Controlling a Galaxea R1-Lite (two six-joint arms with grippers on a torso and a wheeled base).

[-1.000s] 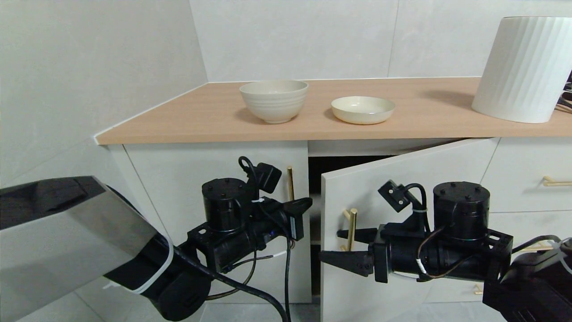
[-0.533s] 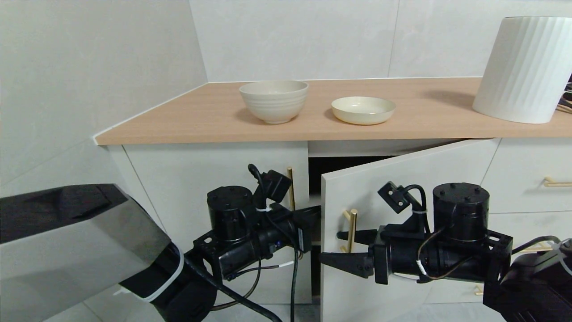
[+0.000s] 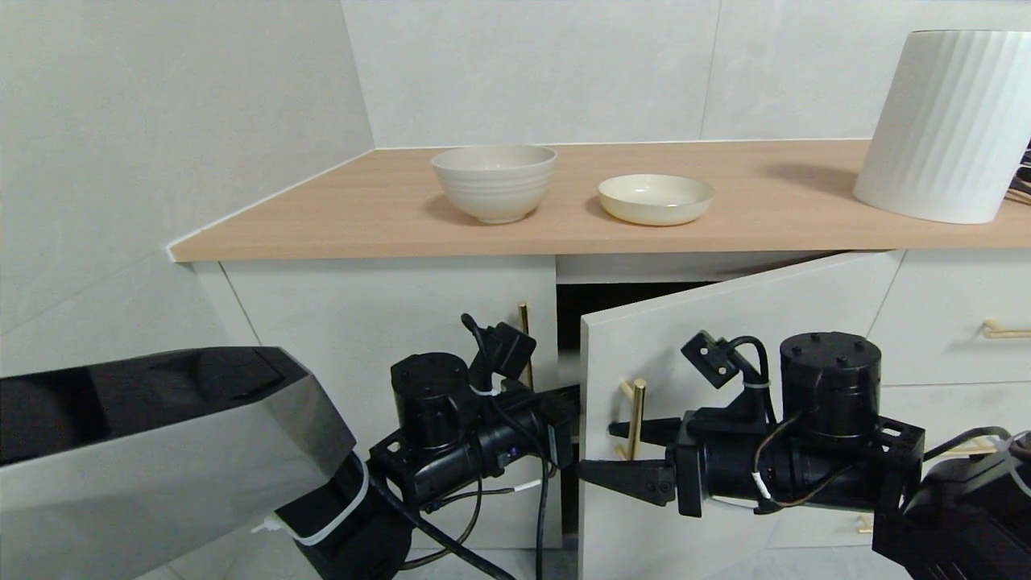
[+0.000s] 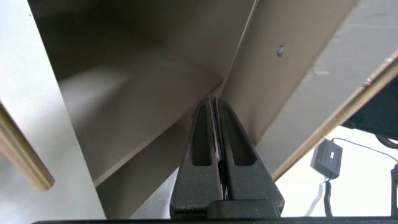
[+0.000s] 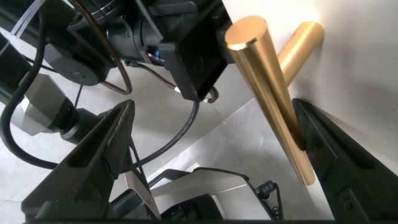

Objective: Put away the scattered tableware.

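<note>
A ribbed cream bowl (image 3: 494,181) and a shallow cream dish (image 3: 656,198) stand side by side on the wooden countertop (image 3: 362,217). Below them the right cabinet door (image 3: 725,322) hangs partly open. My right gripper (image 3: 627,451) is open, its fingers on either side of that door's gold handle (image 3: 635,412); the right wrist view shows the handle (image 5: 273,93) between the fingers (image 5: 106,155), closer to one of them. My left gripper (image 3: 569,399) is shut and empty, its tip in the gap at the door's edge. Its fingers (image 4: 214,137) point into the dark cabinet with a shelf (image 4: 124,118).
A tall white ribbed container (image 3: 942,125) stands at the counter's right end. The left cabinet door (image 3: 387,314) is closed and has its own gold handle (image 3: 523,338). A drawer handle (image 3: 1003,328) shows at far right. Tiled walls enclose the corner on the left and behind.
My left arm has moved right and slightly down, bringing its shut gripper from in front of the left door into the gap by the open door. The right gripper stays at the handle.
</note>
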